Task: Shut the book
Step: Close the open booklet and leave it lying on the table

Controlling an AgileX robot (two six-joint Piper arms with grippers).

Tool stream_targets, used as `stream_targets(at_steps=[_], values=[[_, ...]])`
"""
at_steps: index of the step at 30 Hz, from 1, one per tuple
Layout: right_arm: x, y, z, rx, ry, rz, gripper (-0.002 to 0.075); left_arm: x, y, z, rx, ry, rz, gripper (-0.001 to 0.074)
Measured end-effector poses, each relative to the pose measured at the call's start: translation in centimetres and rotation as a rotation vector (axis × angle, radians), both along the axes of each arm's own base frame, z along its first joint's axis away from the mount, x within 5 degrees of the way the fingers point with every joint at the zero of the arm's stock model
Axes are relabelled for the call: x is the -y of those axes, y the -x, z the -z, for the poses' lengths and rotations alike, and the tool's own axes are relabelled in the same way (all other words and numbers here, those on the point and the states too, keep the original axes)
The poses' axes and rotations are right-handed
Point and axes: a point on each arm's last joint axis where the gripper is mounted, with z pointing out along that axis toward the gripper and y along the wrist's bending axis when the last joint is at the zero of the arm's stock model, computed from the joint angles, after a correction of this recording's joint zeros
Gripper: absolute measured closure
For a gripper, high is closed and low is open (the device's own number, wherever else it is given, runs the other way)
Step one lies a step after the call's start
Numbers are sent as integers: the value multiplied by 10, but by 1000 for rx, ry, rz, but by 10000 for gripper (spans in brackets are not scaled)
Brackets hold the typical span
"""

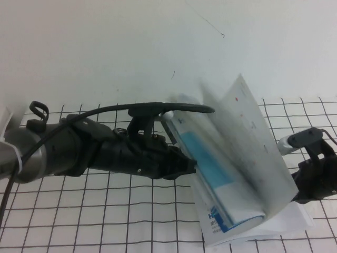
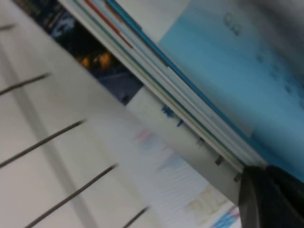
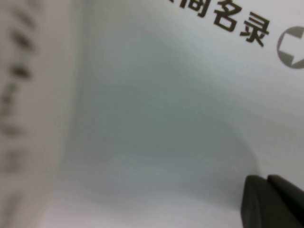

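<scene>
Book (image 1: 231,174) half open at the right front of the gridded table (image 1: 79,211), a blue page showing beneath a raised white leaf that stands tilted and blurred. Your left gripper (image 1: 185,167) reaches in from the left across the grid and sits at the book's left edge. You cannot tell how far it is open, or whether it has hold of anything. Your right gripper (image 1: 310,176) sits just beside the book's right side, partly hidden behind the raised leaf, and you cannot tell its opening either. A white page with dark printed characters fills the right wrist view.
</scene>
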Motion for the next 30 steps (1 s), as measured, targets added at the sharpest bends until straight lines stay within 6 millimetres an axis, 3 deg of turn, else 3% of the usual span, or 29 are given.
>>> stream_targets(at_steps=[8, 14, 17, 23, 30], values=[[3, 0, -13, 68, 30, -7, 729, 17, 17, -36, 129, 257, 230, 738], [12, 6, -49, 198, 144, -95, 729, 16, 31, -71, 368, 318, 362, 738], [28, 10, -69, 229, 190, -51, 729, 10, 42, -97, 500, 321, 393, 738], [60, 20, -125, 286, 234, 68, 729, -15, 65, -153, 731, 254, 259, 738], [67, 50, -203, 509, 217, 136, 729, -59, 100, -199, 860, 72, 24, 738]])
